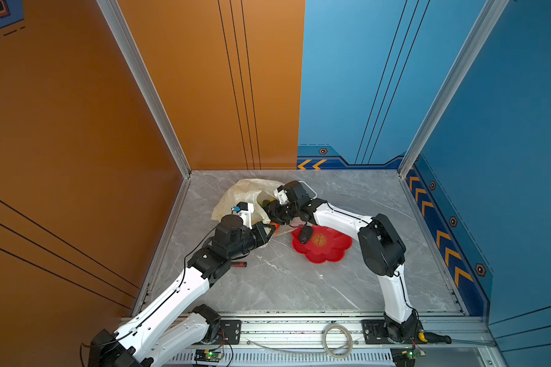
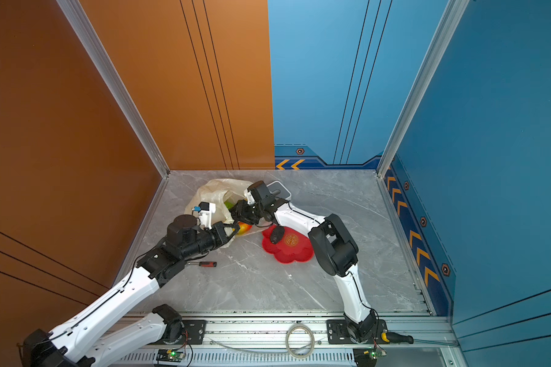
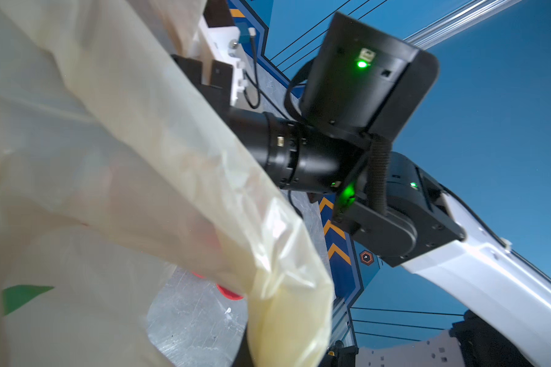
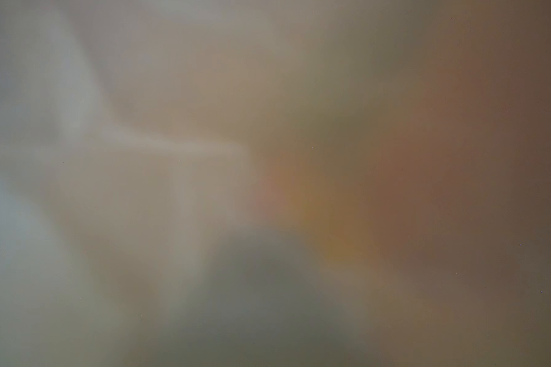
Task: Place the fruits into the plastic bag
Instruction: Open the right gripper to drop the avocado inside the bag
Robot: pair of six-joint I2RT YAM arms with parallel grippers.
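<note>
Thin, crinkly cream-yellow plastic bag [image 1: 236,197] on its side.
In both top views its mouth faces the right gripper [image 1: 268,208], which reaches in, grip unreadable; the left gripper [image 1: 270,230] is pinched closed on the near rim, a glossy red-yellow fruit [image 2: 244,228] just beyond. A dark rough oblong fruit [image 1: 305,235] lies on the near side of the right gripper on a red flower-shaped dish [image 1: 331,254], long axis across that arm. Left wrist: translucent film. Right wrist: blur.

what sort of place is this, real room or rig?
Most likely a robot test cell, not a lived-in room: an aluminium frame holds printed orange and blue wall panels, and the left arm and right arm are bolted to a rail fronting a marble-look tabletop.
</note>
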